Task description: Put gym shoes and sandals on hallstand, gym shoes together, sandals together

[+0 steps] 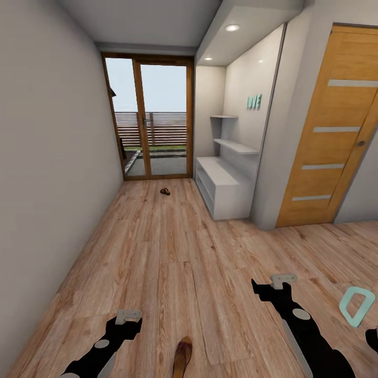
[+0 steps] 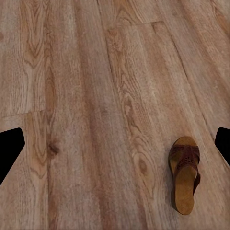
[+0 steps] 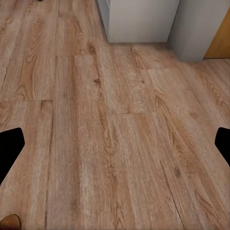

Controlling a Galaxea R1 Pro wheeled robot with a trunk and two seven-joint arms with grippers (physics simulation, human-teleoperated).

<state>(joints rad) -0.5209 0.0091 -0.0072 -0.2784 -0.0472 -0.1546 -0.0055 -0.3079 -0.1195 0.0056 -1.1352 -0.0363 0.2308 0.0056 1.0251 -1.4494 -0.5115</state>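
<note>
open floor point(image 1: 173, 252) around near sandal point(image 1: 182, 357)

Both arms reach forward and low, left hand point(image 1: 128, 315) and right hand point(image 1: 283, 279) open and empty.

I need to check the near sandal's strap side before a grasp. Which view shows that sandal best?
The left wrist view: the near sandal lies whole on the corridor floor, brown strap and tan footbed clear. The head view cuts it off at the frame's bottom edge. The right wrist view catches a brown sliver, probably it.
</note>
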